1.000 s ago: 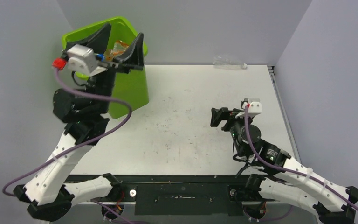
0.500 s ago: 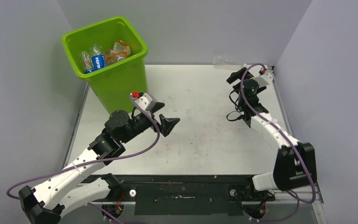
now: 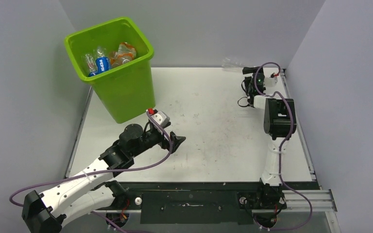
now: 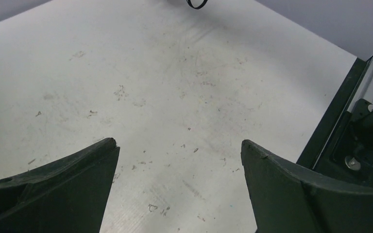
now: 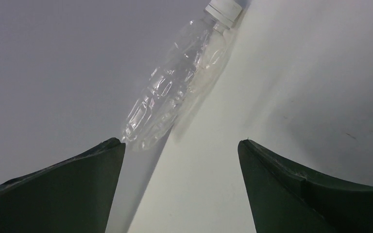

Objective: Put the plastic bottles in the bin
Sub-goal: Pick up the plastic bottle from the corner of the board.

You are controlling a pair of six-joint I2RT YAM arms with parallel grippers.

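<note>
Clear bottle (image 5: 171, 91) by wall (image 5: 53, 58) — right jaws spread near it, left jaws spread — both empty.

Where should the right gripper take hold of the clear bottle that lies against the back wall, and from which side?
Probably at the ribbed middle of the clear bottle, with the jaws across its width. It lies on its side along the back wall, so come from above on the table side; the wall leaves little room behind it. The right gripper is open and empty.
</note>
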